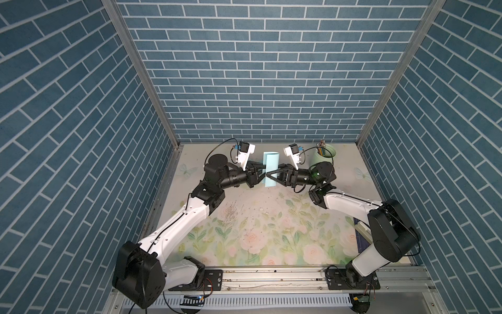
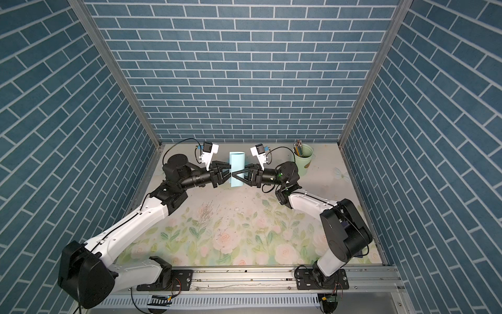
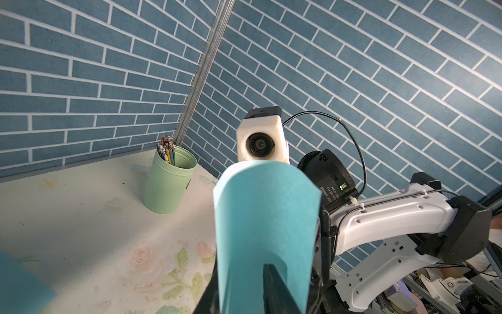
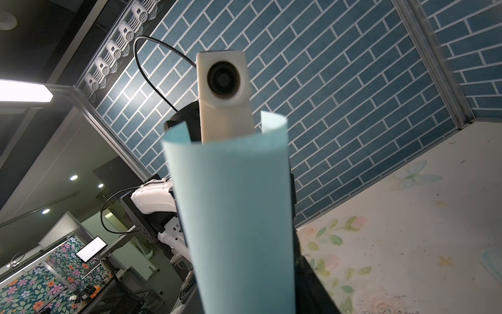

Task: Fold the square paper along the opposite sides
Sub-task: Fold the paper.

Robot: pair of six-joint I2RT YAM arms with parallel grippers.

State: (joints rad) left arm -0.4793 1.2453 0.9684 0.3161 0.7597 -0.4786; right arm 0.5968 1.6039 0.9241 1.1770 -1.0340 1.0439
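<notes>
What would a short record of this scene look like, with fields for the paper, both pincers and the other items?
paper: light blue sheet, bent into a U, raised between the two pincers near the back wall; bend rounded, not creased
left pincer: at the paper, jaws on both sides of the sheet; grip unclear
right pincer: at the paper from the opposite side; grip unclear
green cup: back right corner, holds pencils
table: floral cover
</notes>
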